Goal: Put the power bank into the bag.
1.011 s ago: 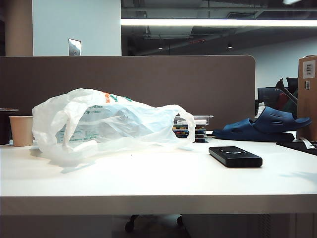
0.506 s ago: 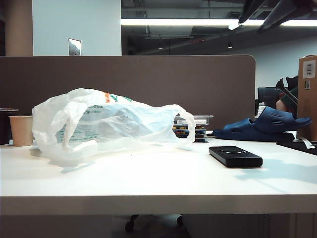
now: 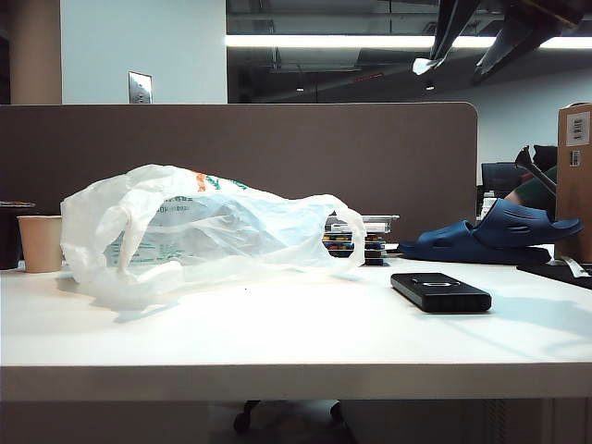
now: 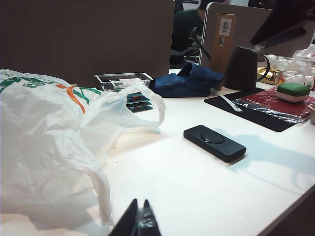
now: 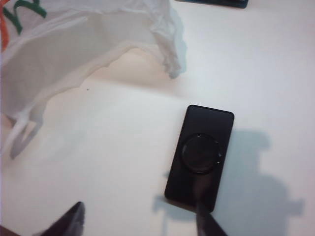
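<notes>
Power bank (image 3: 440,291) flat on the white table (image 3: 277,342), at about 4 o'clock from the bag (image 3: 199,231) and well apart from it, free of both grippers; long axis running from near right to far left in the exterior view, one short end toward the bag's loop handle (image 3: 350,231). Round mark on its top clear in both wrist views (image 5: 199,157). Right gripper (image 3: 467,57) high at 1 o'clock above the power bank, fingers spread, holding nothing, upper part cut off by the frame edge. Left gripper (image 4: 139,223) by the bag's near side, only fingertips in view, pressed together, empty. Blue slipper (image 3: 490,236) behind, partly hidden. Bag's mouth hard to make out among crinkles.
</notes>
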